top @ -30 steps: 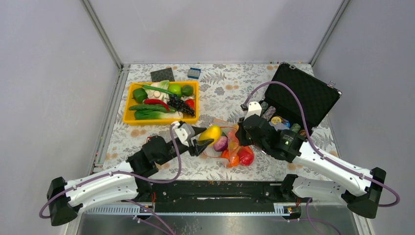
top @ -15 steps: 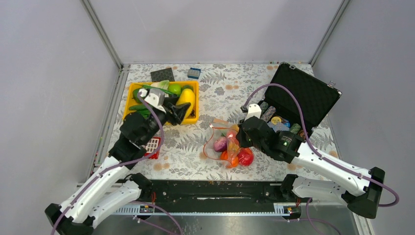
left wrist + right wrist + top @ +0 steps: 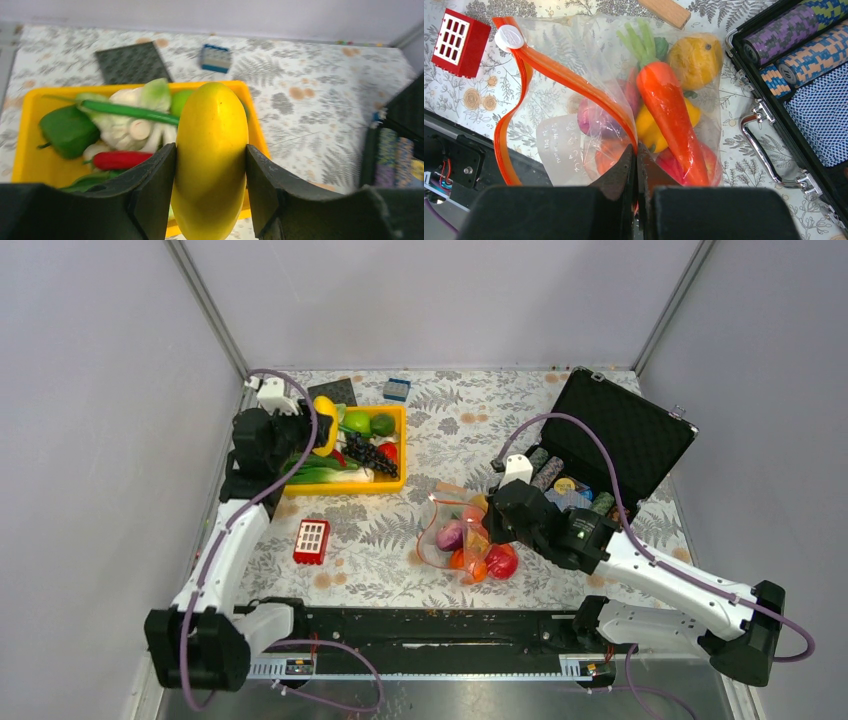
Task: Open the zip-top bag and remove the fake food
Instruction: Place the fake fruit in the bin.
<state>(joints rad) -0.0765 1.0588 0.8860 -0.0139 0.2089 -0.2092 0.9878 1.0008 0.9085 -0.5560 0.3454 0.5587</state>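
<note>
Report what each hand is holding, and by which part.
Left hand holds the yellow fake fruit, clamped across its middle. Right hand pinches the zip-top bag by its orange zip strip.

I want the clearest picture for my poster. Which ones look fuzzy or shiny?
Left wrist view: the fuzziest, as the yellow piece in the left tool and the tray behind it look soft. Right wrist view: the zip-top bag is crisp with only a faint shine, but the right tool up close is a dark blur. Top external view: even light, sharp, no strong glare.
</note>
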